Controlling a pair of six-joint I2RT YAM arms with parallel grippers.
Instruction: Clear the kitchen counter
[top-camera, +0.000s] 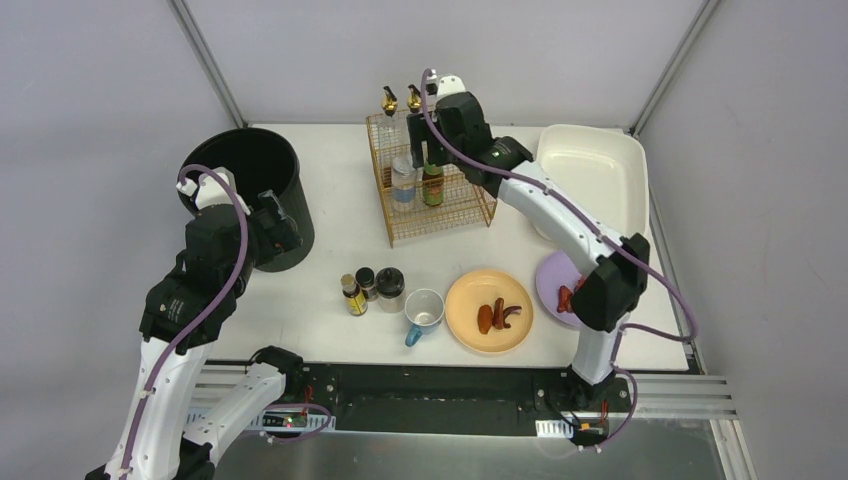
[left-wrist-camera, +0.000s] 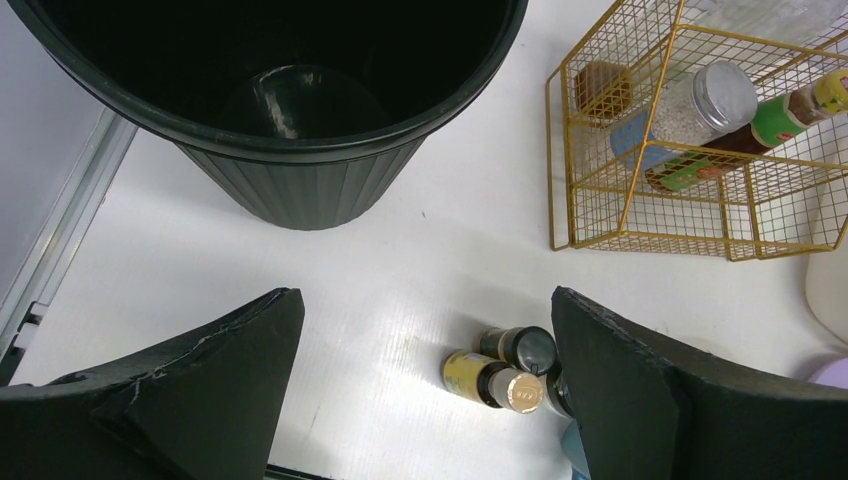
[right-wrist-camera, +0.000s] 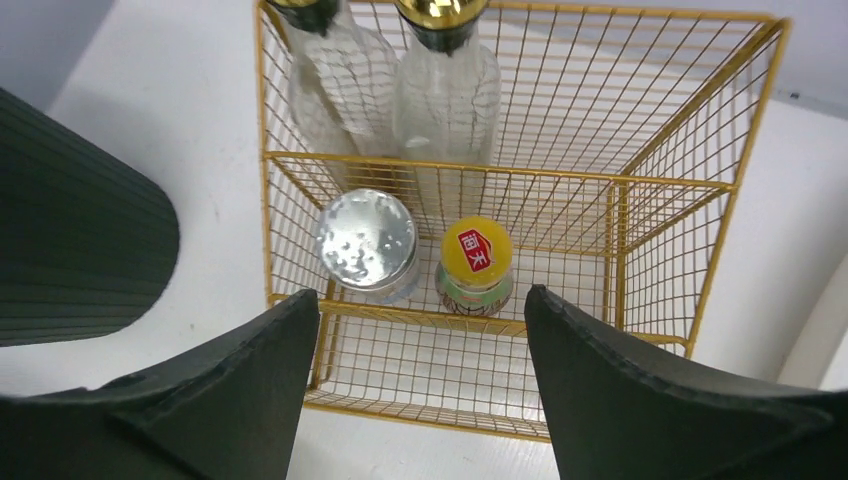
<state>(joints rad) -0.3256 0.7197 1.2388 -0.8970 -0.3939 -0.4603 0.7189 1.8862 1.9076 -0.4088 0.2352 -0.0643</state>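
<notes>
R pincer (right-wrist-camera: 420, 300) gapes over btl (right-wrist-camera: 476, 252) in rack (right-wrist-camera: 600, 176).

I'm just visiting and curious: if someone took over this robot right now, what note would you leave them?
The left gripper: open, empty, above the kitchen counter near the three small bottles.
The right gripper: open, empty, over the gold wire rack.
Done: shaker and yellow-capped bottle stand in the rack.
To do: small bottles, mug, orange plate and purple plate on the counter.
</notes>
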